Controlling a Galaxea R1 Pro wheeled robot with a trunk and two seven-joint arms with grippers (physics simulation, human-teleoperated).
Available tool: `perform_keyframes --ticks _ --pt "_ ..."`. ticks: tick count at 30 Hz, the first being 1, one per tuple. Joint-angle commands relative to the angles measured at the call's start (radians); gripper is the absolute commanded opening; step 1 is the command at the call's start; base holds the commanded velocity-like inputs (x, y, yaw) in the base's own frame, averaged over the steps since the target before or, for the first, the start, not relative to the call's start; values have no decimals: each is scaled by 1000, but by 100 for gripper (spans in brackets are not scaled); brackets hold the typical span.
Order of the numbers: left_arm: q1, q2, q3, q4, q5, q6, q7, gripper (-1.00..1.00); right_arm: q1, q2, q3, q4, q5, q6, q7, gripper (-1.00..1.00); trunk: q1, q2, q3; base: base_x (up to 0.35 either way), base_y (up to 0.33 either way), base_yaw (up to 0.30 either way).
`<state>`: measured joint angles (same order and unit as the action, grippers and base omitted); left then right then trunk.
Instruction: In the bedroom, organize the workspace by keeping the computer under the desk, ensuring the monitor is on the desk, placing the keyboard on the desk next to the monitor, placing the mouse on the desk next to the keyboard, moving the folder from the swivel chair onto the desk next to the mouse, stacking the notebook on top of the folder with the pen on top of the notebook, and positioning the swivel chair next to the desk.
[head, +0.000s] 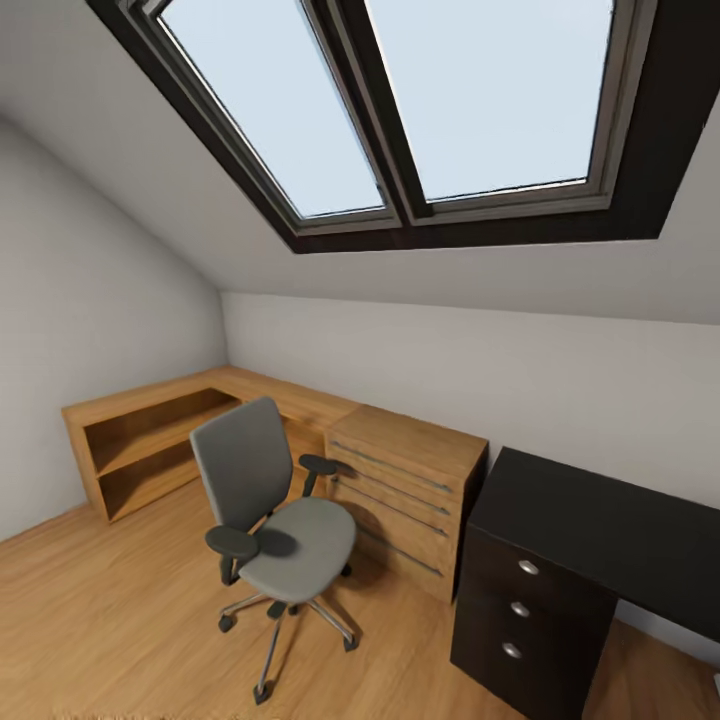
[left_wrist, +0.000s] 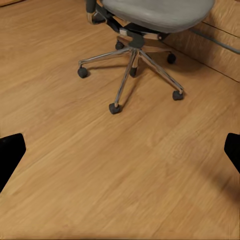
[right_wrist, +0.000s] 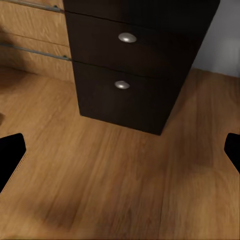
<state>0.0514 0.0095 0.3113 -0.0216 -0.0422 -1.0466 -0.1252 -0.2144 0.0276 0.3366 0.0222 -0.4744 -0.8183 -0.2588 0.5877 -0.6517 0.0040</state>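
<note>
- Swivel chair (head: 270, 510): grey padded seat and back, matte black armrests, chrome star base on black casters. It stands on the wooden floor (head: 110, 610), just in front of a light wooden drawer cabinet (head: 405, 495) and apart from the desk (head: 600, 530). The seat shows bare in the head view; no folder can be seen on it.
- Desk: glossy black flat top, with a black drawer unit (right_wrist: 135, 65) carrying round silver knobs. The visible part of the top carries nothing. Monitor, keyboard, mouse and computer cannot be placed from these views.
- Low wooden shelf unit (head: 150, 440): open-fronted, same honey wood grain as the cabinet, running into the room corner under the sloped ceiling and skylight (head: 400, 100).
- Left tool (left_wrist: 120, 155): fingers spread wide, holding nothing, above bare floor near the chair's base.
- Right tool (right_wrist: 120, 155): fingers likewise spread and empty, facing the drawer unit's lower front.
- Risks, as judged: the casters roll freely on smooth boards, so a careless push could spin the chair or send it into the cabinet. Driving closer could catch the splayed chrome legs or clip the drawer unit's corner. The glossy top may let slim items slide.
</note>
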Motion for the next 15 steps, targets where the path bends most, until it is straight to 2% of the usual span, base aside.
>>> perform_keyframes --ticks 1,15 --pt "1 0 9 -1 -4 -1 -7 100 -1 1 9 2 -3 -2 -5 100 0 0 0 0 0 289" --pt "1 0 9 -1 -4 -1 -7 100 0 -4 7 2 -2 4 -4 100 0 0 0 0 0 289"
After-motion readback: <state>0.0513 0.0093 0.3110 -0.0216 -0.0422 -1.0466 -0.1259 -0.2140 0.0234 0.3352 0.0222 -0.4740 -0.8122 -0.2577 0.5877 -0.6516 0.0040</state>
